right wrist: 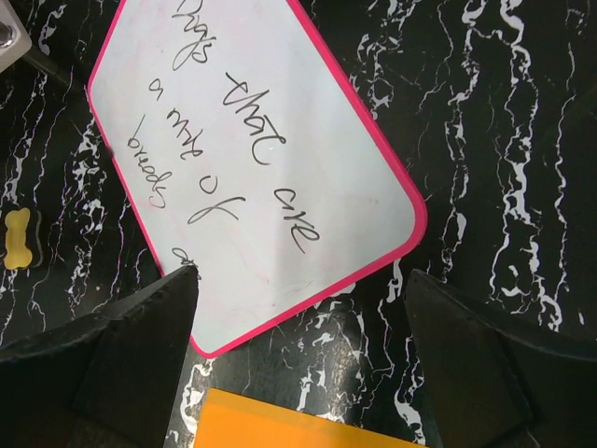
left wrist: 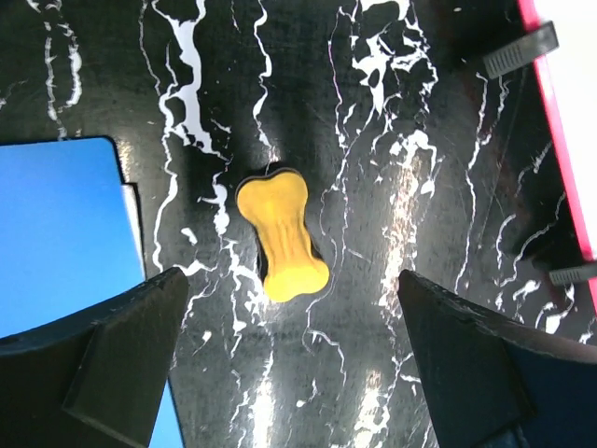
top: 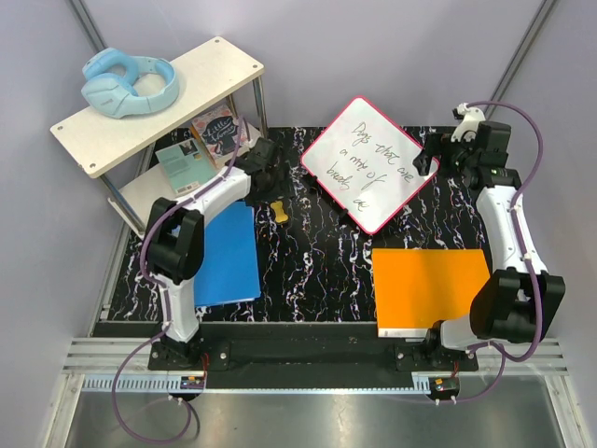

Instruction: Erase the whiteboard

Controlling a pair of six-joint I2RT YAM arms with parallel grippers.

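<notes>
Black marbled table (top: 308, 271). Near edge: orange board (top: 429, 285) right, blue folder (top: 229, 252) left. Mid-table: left gripper (left wrist: 291, 299) spread wide, empty, above yellow eraser (left wrist: 282, 233). Far: whiteboard (top: 368, 163), handwriting intact; right gripper (right wrist: 298, 280) spread, empty, over its right corner.

CLEARANCE | left gripper (left wrist: 291, 280): jaws spread, bare tabletop (left wrist: 224, 373) on both sides of yellow eraser (left wrist: 283, 233) | left limit: blue folder (left wrist: 56, 224), near | right limit: whiteboard (left wrist: 578, 84) edge | far left: shelf unit (top: 159, 103) legs | free lane: tabletop between blue folder and orange board (top: 429, 285)
</notes>
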